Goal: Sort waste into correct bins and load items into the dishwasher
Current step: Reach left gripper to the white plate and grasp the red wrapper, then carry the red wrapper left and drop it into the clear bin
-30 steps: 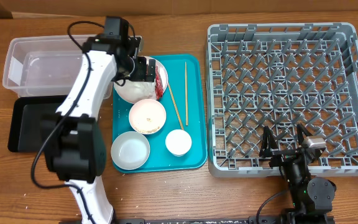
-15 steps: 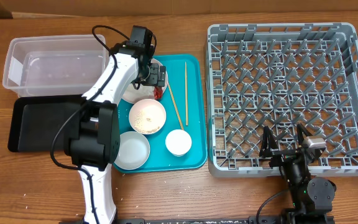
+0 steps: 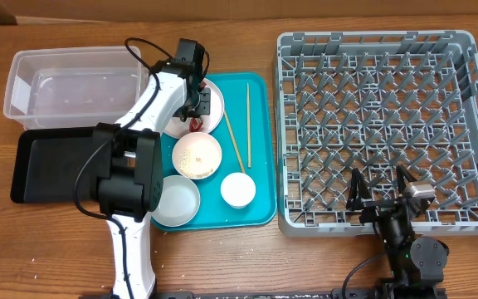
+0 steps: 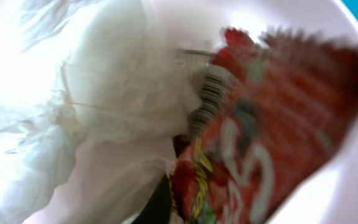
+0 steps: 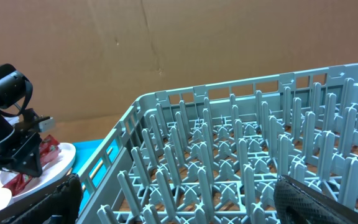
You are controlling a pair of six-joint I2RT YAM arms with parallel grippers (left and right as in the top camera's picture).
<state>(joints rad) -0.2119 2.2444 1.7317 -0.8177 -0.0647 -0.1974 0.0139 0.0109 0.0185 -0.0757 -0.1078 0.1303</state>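
My left gripper point(image 3: 196, 110) is down on the pale pink plate point(image 3: 215, 98) at the back of the teal tray, shut on the red crinkled scrap point(image 3: 194, 126). In the left wrist view the red scrap point(image 4: 272, 124) fills the right side, the crumpled white napkin point(image 4: 98, 112) the left, and one dark finger point(image 4: 159, 202) shows between them. My right gripper point(image 3: 380, 193) stands open over the near edge of the grey dishwasher rack point(image 3: 463, 50), holding nothing. In the right wrist view its fingers point(image 5: 48, 199) frame the rack's pegs point(image 5: 229, 155).
On the teal tray point(image 3: 260, 212) are a pink bowl point(image 3: 197, 155) with grains, a grey-green bowl point(image 3: 174, 201), a white cup point(image 3: 238, 189) and chopsticks point(image 3: 237, 137). The clear tub point(image 3: 23, 83) and black tray point(image 3: 48, 166) lie at the left.
The left arm swung right and settled lower over the plate, and its jaws went from open to shut at the red scrap. The right arm has not moved.
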